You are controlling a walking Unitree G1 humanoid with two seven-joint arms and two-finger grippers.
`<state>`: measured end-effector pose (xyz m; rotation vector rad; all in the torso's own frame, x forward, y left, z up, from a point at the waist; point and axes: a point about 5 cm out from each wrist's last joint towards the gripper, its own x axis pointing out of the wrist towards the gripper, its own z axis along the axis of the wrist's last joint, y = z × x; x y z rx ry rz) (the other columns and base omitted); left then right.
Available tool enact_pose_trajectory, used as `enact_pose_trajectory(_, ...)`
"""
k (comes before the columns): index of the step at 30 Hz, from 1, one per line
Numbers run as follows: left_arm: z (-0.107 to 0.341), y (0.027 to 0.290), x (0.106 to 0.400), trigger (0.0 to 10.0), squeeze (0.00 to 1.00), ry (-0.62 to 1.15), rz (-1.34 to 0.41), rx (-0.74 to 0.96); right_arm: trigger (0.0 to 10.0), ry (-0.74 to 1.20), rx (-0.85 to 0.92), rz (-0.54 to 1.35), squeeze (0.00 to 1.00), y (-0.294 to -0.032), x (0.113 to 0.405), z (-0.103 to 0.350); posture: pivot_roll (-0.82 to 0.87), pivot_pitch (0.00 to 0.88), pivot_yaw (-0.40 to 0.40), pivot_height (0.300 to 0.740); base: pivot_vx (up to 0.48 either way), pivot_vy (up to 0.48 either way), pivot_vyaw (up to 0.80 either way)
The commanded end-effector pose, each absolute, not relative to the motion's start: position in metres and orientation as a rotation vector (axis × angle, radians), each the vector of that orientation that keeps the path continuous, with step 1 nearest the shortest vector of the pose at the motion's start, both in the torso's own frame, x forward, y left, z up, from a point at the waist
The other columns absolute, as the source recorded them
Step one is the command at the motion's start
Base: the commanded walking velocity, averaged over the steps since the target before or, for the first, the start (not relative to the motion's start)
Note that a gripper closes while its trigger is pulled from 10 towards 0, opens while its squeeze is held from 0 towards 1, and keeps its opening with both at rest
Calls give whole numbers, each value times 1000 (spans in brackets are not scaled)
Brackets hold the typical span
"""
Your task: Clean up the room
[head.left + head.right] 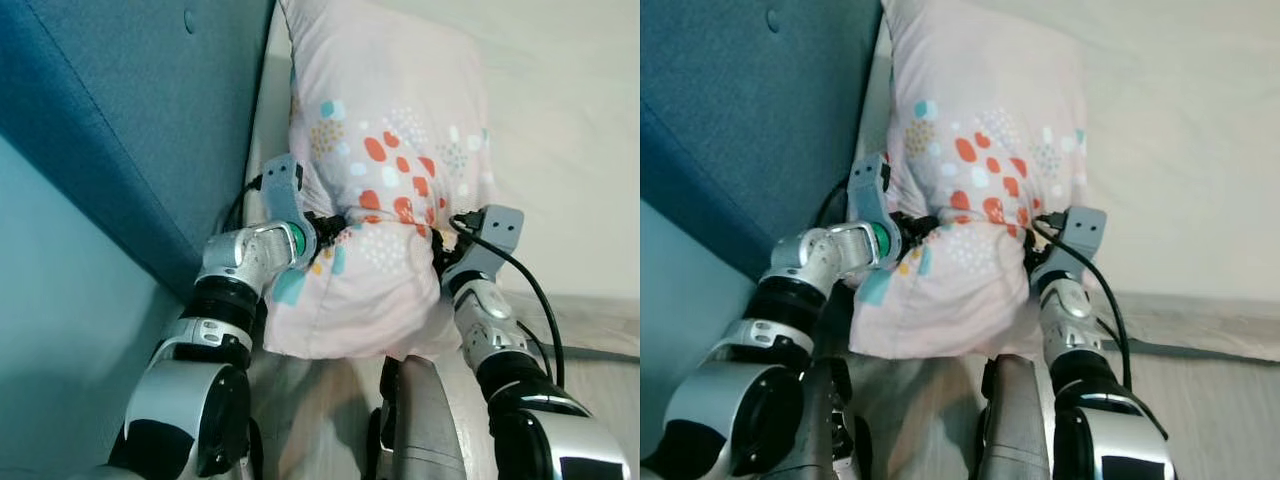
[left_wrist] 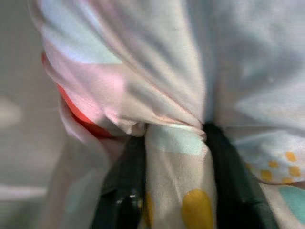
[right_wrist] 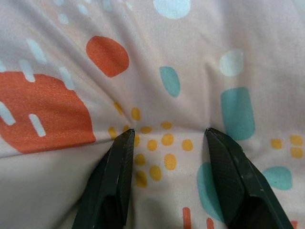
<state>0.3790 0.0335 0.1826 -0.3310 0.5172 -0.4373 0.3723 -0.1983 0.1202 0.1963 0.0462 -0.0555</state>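
Left gripper (image 1: 335, 222): fingers clamped on a pillow (image 1: 385, 150) fold.
Right gripper (image 3: 171, 157): fingers apart, pressed into fabric.
Risk: uneven hold; pillow may slip, sag right.

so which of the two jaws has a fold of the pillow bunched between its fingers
The left gripper: a fold of the pillow is pinched between its fingers. The right gripper just presses its spread fingers into the cover.
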Motion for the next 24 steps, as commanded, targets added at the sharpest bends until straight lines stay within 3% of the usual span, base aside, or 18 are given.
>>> enact_pose_trajectory(1,176,6,367,0,0,547,-505,-286,10000,38,205,-11,0,-190,370,118,-70,246,114,586,0,0,0)
enact_pose_trajectory(7,187,14,368,0,0,501,-495,-264,10000,-165,82,-80,0,-208,366,166,-68,248,106,586,0,0,0)
enact_pose_trajectory(9,190,21,371,0,0,486,-483,-262,10000,-261,43,-235,0,-236,345,189,-89,252,109,586,0,0,0)
enact_pose_trajectory(12,190,23,372,0,0,482,-478,-261,10000,-274,34,-283,0,-245,337,190,-89,252,109,586,0,0,0)
enact_pose_trajectory(17,188,22,371,0,0,478,-474,-262,10000,-155,152,-382,0,-260,325,147,-93,252,112,586,0,0,0)
enact_pose_trajectory(21,190,20,368,0,0,476,-483,-269,10000,2,340,-366,0,-253,331,105,-82,251,117,586,0,0,0)
enact_pose_trajectory(24,191,20,367,0,0,477,-486,-272,10000,39,433,-318,0,-247,336,100,-82,251,117,586,0,0,0)
